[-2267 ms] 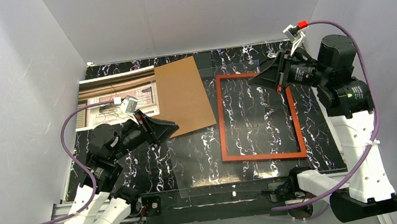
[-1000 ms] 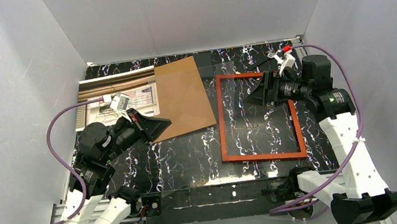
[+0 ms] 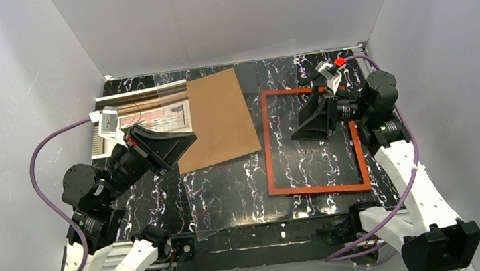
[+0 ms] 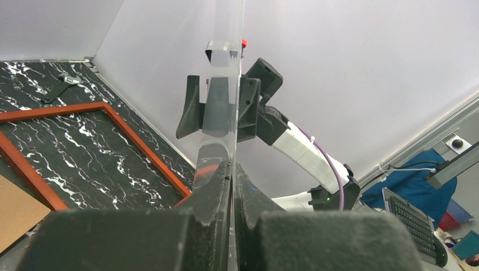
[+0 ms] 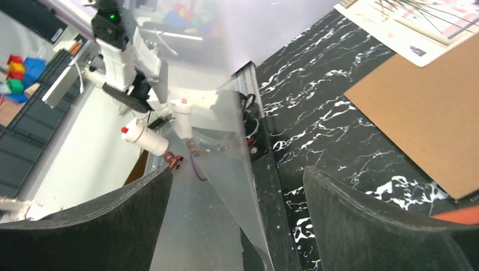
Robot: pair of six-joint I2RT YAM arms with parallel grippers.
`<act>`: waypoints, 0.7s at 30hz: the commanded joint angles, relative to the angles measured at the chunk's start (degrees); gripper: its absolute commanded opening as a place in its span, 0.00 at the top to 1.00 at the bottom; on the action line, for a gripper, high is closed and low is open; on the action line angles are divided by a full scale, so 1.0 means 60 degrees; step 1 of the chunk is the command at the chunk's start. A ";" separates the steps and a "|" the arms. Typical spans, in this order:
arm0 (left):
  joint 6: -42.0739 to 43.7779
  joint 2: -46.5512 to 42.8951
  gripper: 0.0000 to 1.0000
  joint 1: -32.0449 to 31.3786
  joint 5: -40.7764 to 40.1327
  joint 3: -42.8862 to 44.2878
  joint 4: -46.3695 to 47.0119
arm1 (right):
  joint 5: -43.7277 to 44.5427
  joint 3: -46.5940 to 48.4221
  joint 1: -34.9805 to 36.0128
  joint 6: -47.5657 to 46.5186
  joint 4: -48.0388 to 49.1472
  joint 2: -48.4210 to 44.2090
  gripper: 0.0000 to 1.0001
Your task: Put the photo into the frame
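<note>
Left gripper is clamped on the clear sheet, gripping one edge and holding it raised off the table, tilted toward the right side. My guess is that's the glazing, held up for a two-arm handover or reposition.

Right gripper hovers over the far part of the frame with its jaws spread wide and nothing held. On the right wrist cam the sheet's edge sits between the fingers, so it looks lined up to take the other end.

The frame lies flat right of centre with bare table showing through it.

The photo is at the far left, face up and well apart from the frame. Its right edge overlaps the brown board, so it doesn't have to slide out from under the board first.
</note>
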 commanded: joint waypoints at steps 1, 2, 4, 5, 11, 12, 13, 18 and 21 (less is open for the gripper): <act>-0.0006 0.0000 1.00 -0.0019 0.0141 0.0102 0.1224 | -0.0661 0.0187 0.0401 0.1224 0.1832 -0.0344 0.07; -0.0003 -0.0002 1.00 -0.0019 0.0116 0.0044 0.1256 | -0.0678 0.0223 0.0482 0.1357 0.1983 -0.0437 0.07; 0.0083 -0.0024 1.00 -0.0019 0.0034 -0.0082 0.1254 | -0.0702 0.0330 0.0603 0.1579 0.2031 -0.0577 0.08; 0.0133 -0.0048 1.00 -0.0019 -0.0013 -0.0142 0.1217 | -0.0710 0.0382 0.0644 0.1689 0.2030 -0.0642 0.09; 0.0445 -0.0341 1.00 -0.0019 -0.0629 -0.0782 0.1472 | -0.0946 0.0547 0.0684 0.2356 0.1926 -0.0912 0.23; 0.0480 -0.0415 1.00 -0.0019 -0.0764 -0.0909 0.1534 | -0.0999 0.0569 0.0675 0.2458 0.1907 -0.0944 0.25; 0.0514 -0.0441 1.00 -0.0019 -0.0854 -0.0980 0.1549 | -0.1035 0.0586 0.0681 0.2533 0.1888 -0.0968 0.27; 0.0667 -0.0421 1.00 -0.0019 -0.0988 -0.1079 0.1333 | -0.1060 0.0566 0.0671 0.2796 0.1856 -0.1167 0.37; 0.0685 -0.0410 1.00 -0.0019 -0.1084 -0.1202 0.1452 | -0.1043 0.0647 0.0683 0.2805 0.1697 -0.1293 0.42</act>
